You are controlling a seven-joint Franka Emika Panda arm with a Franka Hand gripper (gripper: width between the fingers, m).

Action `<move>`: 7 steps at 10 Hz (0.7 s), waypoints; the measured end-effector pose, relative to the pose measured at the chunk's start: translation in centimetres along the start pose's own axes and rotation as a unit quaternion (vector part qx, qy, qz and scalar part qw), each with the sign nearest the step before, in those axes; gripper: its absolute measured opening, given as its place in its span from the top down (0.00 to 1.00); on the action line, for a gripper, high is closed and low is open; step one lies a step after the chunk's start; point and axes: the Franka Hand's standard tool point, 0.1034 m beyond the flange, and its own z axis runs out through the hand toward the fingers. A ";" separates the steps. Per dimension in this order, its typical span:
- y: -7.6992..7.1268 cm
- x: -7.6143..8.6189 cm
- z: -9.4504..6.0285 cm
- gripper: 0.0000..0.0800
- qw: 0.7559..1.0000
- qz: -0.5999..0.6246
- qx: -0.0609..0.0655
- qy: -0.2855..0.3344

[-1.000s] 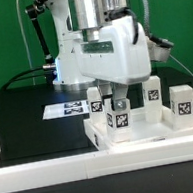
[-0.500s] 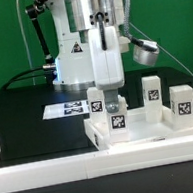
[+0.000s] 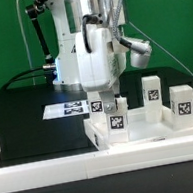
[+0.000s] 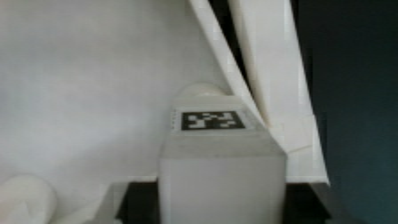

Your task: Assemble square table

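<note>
- The gripper point(image 3: 108, 93) hangs over a leg point(image 3: 116, 115) standing on the square slab point(image 3: 141, 133) by the front rail point(image 3: 106, 166); whether its fingers clasp that leg I cannot tell (the hand hides them).
- Judged best: keep the leg upright, turn it squarely, lift off straight.
- Count: four legs standing; one slab; one marker board point(image 3: 71, 109).

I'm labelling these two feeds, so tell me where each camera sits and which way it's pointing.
Exterior view: off the arm, low at table height, facing the square table with upright legs, the marker board behind; shows the arm and hand.
Wrist view: on the wrist, looking down between the hand's fingers at a tagged leg.
Shared: that leg and the tabletop.
</note>
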 end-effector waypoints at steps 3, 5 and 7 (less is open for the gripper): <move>0.0 0.2 0.1 0.21 0.994 -0.107 -0.001 0.001; 0.0 0.2 0.1 0.19 0.971 -0.241 -0.001 0.002; 0.0 0.1 0.1 0.19 0.950 -0.311 -0.001 0.002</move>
